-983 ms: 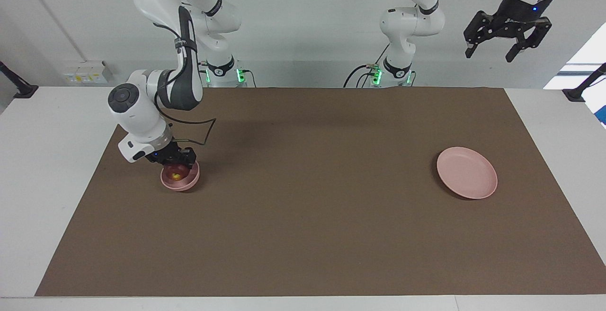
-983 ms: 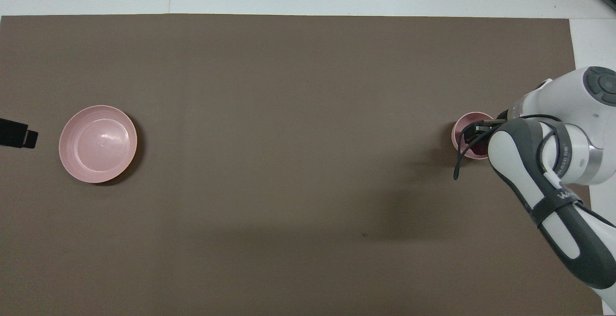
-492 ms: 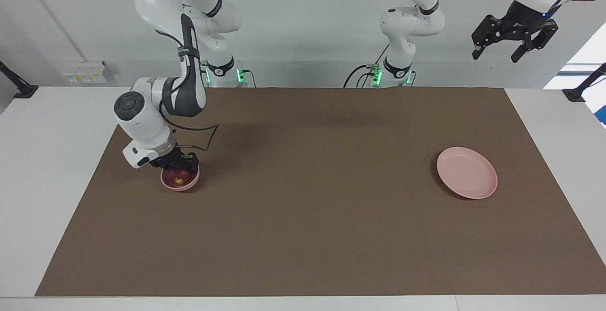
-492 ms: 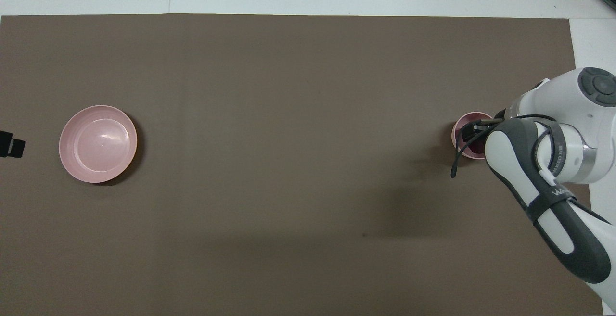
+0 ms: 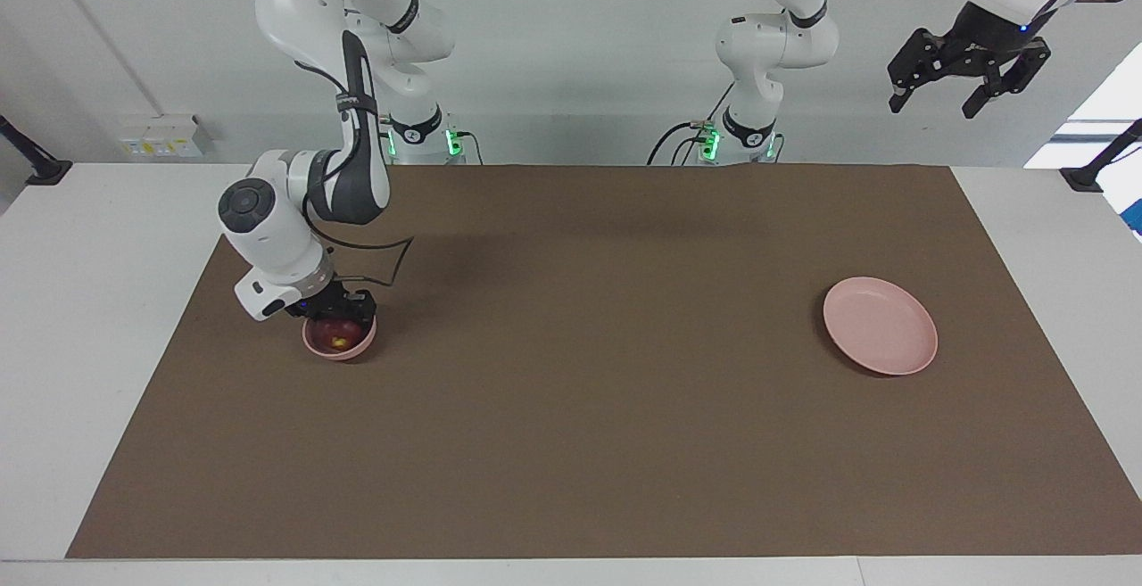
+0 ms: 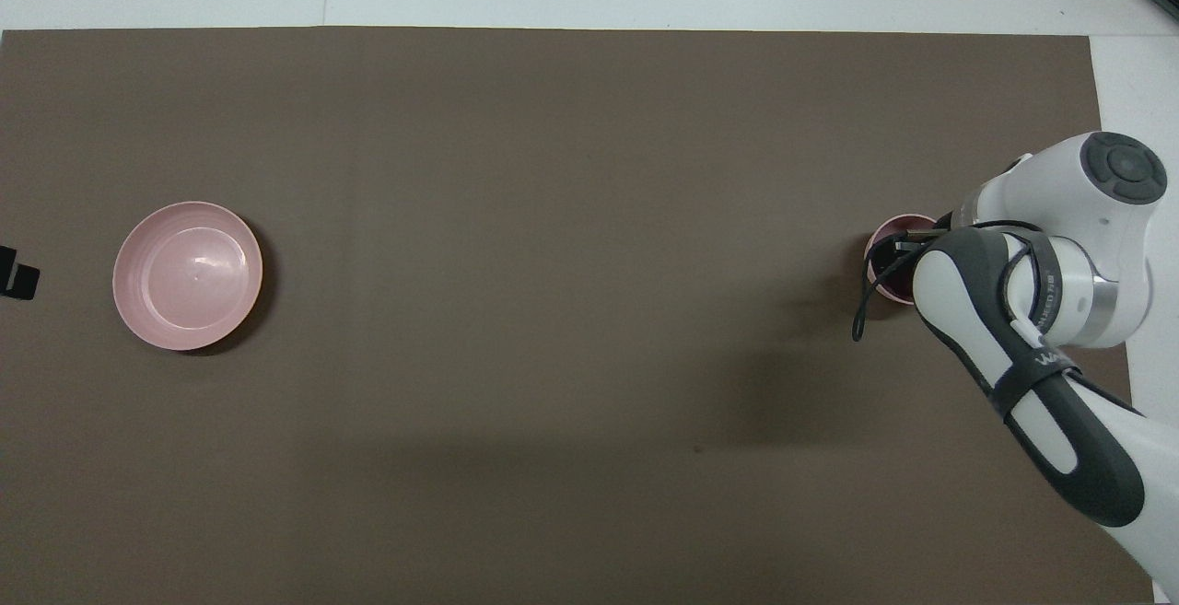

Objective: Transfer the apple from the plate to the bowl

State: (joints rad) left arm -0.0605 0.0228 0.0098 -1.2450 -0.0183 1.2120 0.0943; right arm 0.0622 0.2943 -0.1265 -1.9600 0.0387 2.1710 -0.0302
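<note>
The dark red apple point(image 5: 338, 337) with its yellowish patch lies in the small deep pink bowl point(image 5: 343, 355) at the right arm's end of the table. My right gripper point(image 5: 339, 317) hangs just over the bowl, right above the apple. In the overhead view the right arm covers most of the bowl point(image 6: 886, 235) and the right gripper point(image 6: 907, 250). The flat pink plate point(image 5: 880, 326) lies bare at the left arm's end and also shows in the overhead view point(image 6: 187, 275). My left gripper point(image 5: 932, 107) is open and empty, raised high past the plate's end of the table.
A brown mat point(image 5: 589, 408) covers the table between the bowl and the plate. White table margins run along both ends. A black cable loops from the right wrist beside the bowl. Only a tip of the left gripper point(image 6: 17, 281) shows in the overhead view.
The left gripper has drawn slightly away from the plate. The right arm has shifted slightly over the bowl. The apple sits lower in the bowl than a second ago.
</note>
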